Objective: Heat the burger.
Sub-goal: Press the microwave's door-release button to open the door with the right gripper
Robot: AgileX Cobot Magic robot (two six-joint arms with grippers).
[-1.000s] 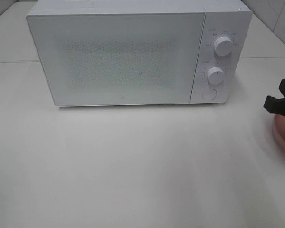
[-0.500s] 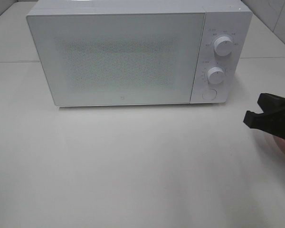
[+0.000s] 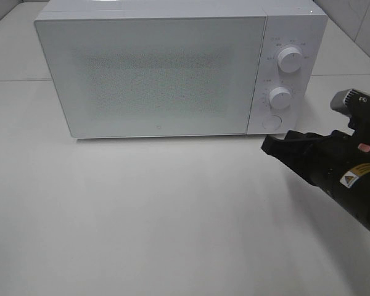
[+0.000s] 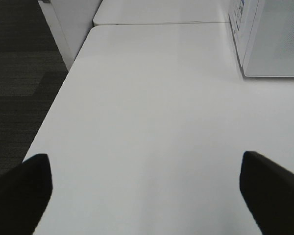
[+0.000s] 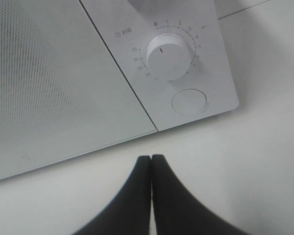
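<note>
The burger is out of view in all frames. A white microwave stands at the back of the table with its door shut; it has two knobs and a round button. My right gripper is shut and empty, its tip just below and in front of that button. The right wrist view shows the shut fingertips below the lower knob and the button. My left gripper is open and empty over the bare table, left of the microwave's side.
The white table spreads in front of the microwave. In the left wrist view the table's left edge drops to a dark floor. A tiled wall stands at the back right.
My right arm has moved left from the right edge toward the microwave's control panel. The pink plate seen at the right edge earlier is now hidden behind the arm.
</note>
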